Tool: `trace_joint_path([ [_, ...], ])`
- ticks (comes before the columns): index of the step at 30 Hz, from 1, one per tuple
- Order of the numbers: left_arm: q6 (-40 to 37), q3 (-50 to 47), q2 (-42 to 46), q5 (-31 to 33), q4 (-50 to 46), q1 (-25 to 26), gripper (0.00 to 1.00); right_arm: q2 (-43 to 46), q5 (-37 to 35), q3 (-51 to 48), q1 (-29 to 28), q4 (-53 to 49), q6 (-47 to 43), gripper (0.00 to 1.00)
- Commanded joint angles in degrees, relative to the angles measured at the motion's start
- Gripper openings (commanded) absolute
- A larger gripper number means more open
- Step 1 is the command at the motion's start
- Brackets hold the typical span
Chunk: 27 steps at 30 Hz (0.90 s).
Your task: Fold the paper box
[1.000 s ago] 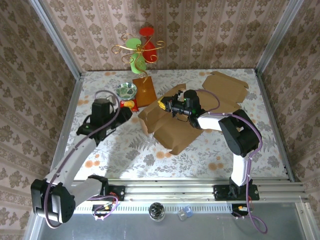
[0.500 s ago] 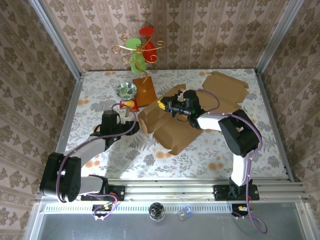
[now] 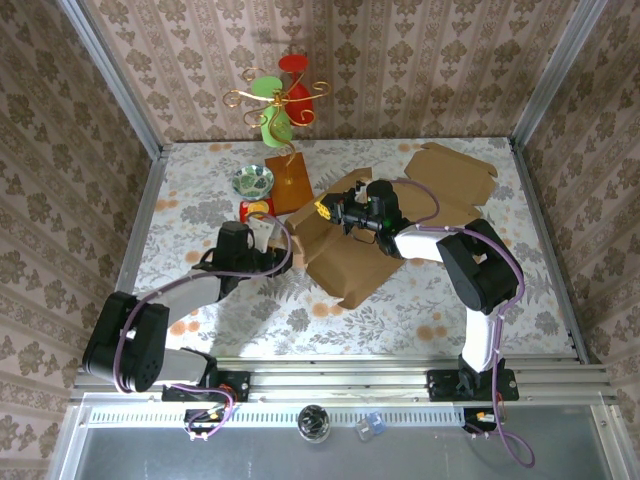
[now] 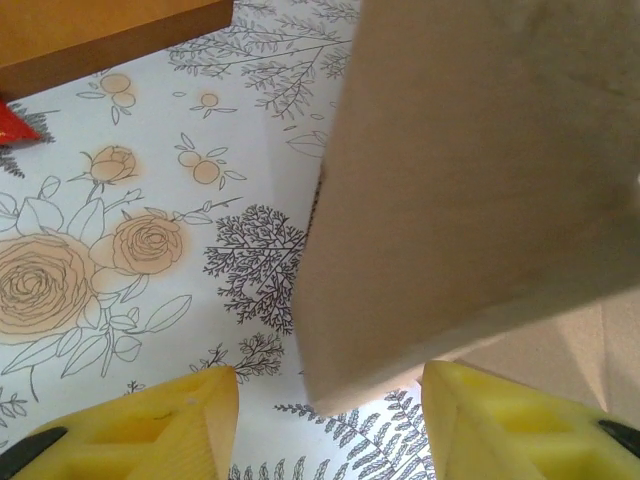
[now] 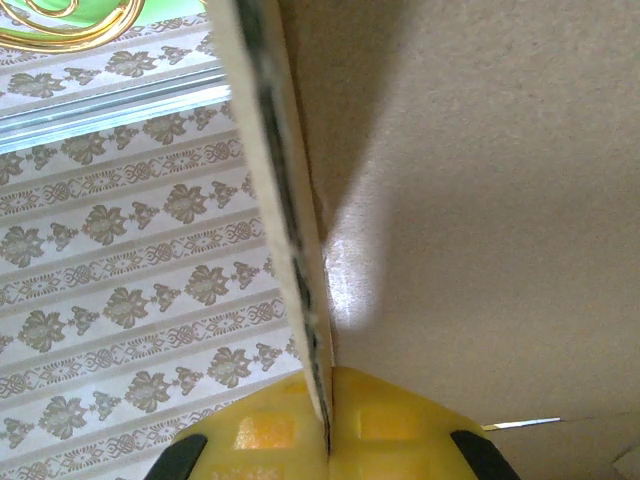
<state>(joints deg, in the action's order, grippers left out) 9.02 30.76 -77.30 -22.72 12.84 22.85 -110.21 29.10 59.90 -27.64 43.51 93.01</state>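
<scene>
The paper box (image 3: 355, 265) is a brown cardboard sheet, partly folded, in the middle of the table. My left gripper (image 3: 280, 245) is at its left edge. In the left wrist view it (image 4: 330, 425) stands open, and a raised flap corner (image 4: 470, 180) hangs between and above the yellow fingertips (image 4: 160, 425) without touching them. My right gripper (image 3: 330, 211) is over the box's back left part. In the right wrist view it (image 5: 328, 430) is shut on the thin edge of an upright flap (image 5: 285, 200), with a broad panel (image 5: 480, 200) beside it.
A second flat cardboard sheet (image 3: 450, 175) lies at the back right. An orange board (image 3: 290, 185) carrying a wire ornament (image 3: 280, 95), a small bowl (image 3: 254, 181) and a red packet (image 3: 255, 209) stand behind the left gripper. Patterned walls enclose the table.
My left arm has swung right and lower, from the table's left side to the box's left edge, and its jaws have widened. The right gripper has kept its grip and place.
</scene>
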Motion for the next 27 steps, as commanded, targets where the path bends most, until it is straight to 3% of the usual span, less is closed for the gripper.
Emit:
trace_joint_path([
  [1,-3.1,0.3,0.0,-0.5,2.7,0.2,0.52,-0.2,-0.1,0.9,-0.5,1.2,0.5,0.0],
  [13,-5.9,2.1,-2.2,-1.7,2.0,0.6,0.48,0.0,0.1,0.9,-0.7,0.9,0.3,0.0],
  [18,-3.9,2.9,-2.9,1.8,3.5,2.4,0.42,-0.1,-0.7,0.4,-1.2,1.9,1.0,0.0],
  [27,0.7,2.1,-4.5,11.5,8.0,5.3,0.43,-0.4,-3.8,-1.1,-3.3,4.3,1.9,0.0],
])
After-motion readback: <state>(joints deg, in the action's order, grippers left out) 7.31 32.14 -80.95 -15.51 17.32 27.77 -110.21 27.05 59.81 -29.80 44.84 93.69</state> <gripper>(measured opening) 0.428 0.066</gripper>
